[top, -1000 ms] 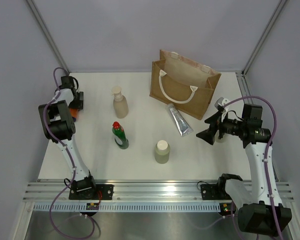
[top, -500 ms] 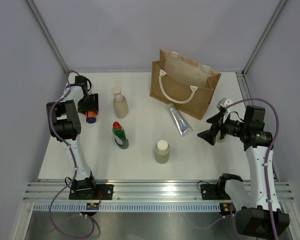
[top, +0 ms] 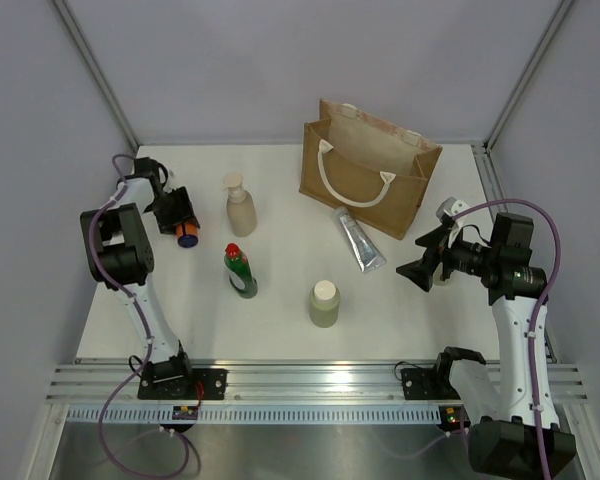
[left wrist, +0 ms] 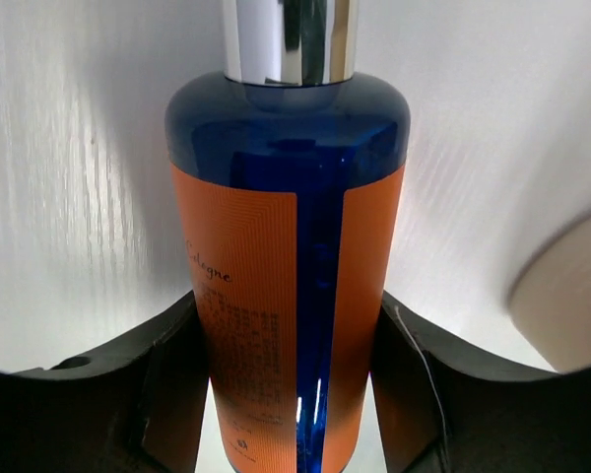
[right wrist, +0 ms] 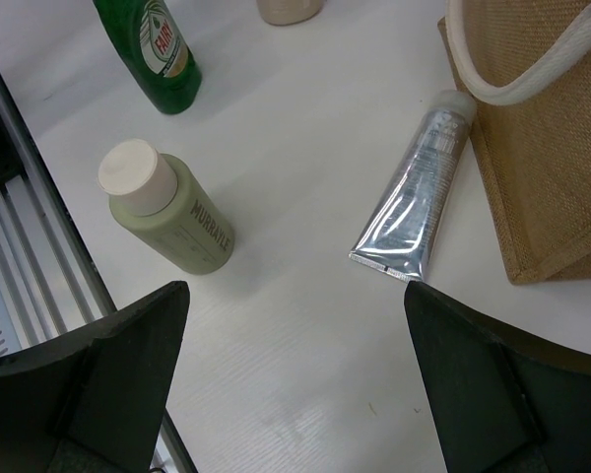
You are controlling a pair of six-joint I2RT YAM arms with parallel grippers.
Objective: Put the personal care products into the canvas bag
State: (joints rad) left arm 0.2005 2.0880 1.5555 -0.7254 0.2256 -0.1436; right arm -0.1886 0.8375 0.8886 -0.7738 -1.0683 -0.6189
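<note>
The left end effector (top: 180,222) was clenched on the small orange bottle (top: 187,236) at the far left of the white counter (top: 280,330), just left of the beige pump bottle (top: 240,207), which stood upright. From the left wrist view the small orange bottle (left wrist: 291,256) showed blue glass under an orange label and a silver cap pointing away, with a dark finger (left wrist: 167,394) pressed against each side; I could not tell whether it rested on the counter or hung just above it. The canvas bag (top: 365,165) stood open at the far side, right of centre, its white rope handle (top: 355,180) draped down the near face, and the bottle was well apart from it. The silver tube (top: 358,240) lay flat just in front of the bag, its cap end almost touching the bag's lower edge. The green red-capped bottle (top: 240,270) stood near the middle, and a pale olive cream-capped bottle (top: 323,303) stood closer to the rail. The right end effector (top: 417,258) hung spread wide and grasping nothing, to the right of the tube, its fingers (right wrist: 98,384) framing the tube and the olive bottle below.
</note>
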